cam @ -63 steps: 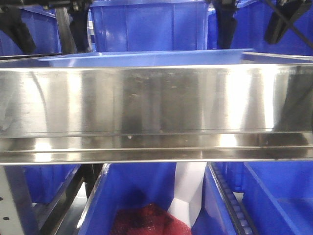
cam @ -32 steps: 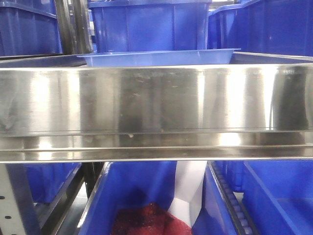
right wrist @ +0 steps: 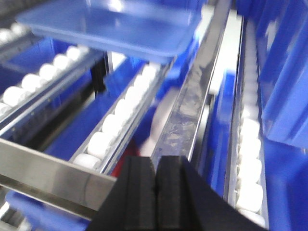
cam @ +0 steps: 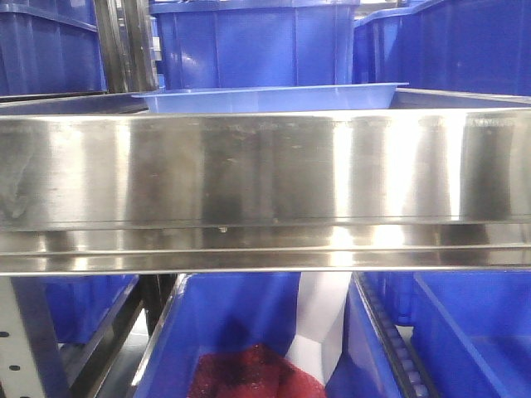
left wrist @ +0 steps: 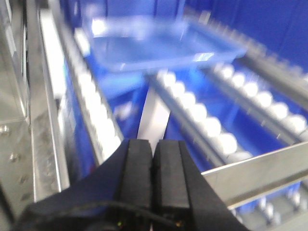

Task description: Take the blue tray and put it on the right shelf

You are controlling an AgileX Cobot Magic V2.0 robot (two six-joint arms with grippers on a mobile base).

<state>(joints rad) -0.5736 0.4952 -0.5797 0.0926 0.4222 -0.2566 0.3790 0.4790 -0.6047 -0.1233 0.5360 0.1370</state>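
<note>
blue tray (cam: 265, 99) x1 on right shelf (cam: 265, 178) rollers; left gripper (left wrist: 153, 180) & right gripper (right wrist: 155, 190) both clenched, empty

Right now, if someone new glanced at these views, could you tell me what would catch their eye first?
Probably the broad shiny front rail of the right shelf, which spans the whole front view. Just behind its top edge lies the blue tray, which in the wrist views rests on rows of white rollers, with deep blue bins behind it. Both the left gripper and right gripper are shut and empty, held back from the tray.
</note>
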